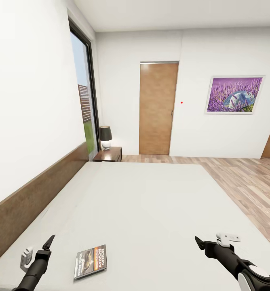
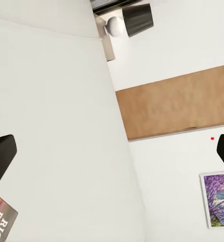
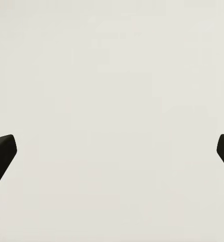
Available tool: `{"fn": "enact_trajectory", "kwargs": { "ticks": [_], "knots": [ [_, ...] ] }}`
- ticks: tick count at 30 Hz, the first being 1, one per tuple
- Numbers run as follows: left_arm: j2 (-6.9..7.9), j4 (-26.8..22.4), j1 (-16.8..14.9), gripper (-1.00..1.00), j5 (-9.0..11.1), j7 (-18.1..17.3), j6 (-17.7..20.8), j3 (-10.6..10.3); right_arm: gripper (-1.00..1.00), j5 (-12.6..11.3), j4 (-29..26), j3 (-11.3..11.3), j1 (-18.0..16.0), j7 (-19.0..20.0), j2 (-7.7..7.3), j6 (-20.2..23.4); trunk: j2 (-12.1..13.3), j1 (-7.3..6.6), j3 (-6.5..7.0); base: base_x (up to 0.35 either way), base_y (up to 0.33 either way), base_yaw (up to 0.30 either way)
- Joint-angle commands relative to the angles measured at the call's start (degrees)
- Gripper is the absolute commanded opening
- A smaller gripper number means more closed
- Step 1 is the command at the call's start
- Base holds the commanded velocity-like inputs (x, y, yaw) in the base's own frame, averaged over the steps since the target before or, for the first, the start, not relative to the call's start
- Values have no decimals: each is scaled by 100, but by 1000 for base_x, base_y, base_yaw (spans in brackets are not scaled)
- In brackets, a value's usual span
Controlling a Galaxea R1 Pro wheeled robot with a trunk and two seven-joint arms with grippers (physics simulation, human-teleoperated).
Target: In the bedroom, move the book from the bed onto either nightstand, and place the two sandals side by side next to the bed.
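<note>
Book [image 1: 90, 261] lies flat on bed [image 1: 151, 202], just beside left gripper [image 1: 50, 241]

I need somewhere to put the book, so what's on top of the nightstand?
A table lamp with a dark shade stands on the nightstand. The far part of its top, behind the lamp, is hidden.

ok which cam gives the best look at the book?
Head view: the whole book lies flat on the bed, cover and title readable, between both grippers. Left wrist view catches one corner of it. Right wrist view has plain mattress, no book.
</note>
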Motion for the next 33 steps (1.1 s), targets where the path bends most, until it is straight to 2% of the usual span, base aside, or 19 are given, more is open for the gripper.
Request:
{"fn": "enact_trajectory", "kwargs": {
  "ticks": [1, 33],
  "knots": [
    [3, -6, -2, 100, 44, -7, -17, -47, 100, -15, -6, -8, -4, 22, 0, 33, -6, 1, -8, 0, 0, 0],
    [-9, -13, -1, 100, 36, -1, -44, -44, 100, -20, -6, 75, -3, 63, 12, 33, -6, 1, -8, 0, 0, 0]
  ]
}}
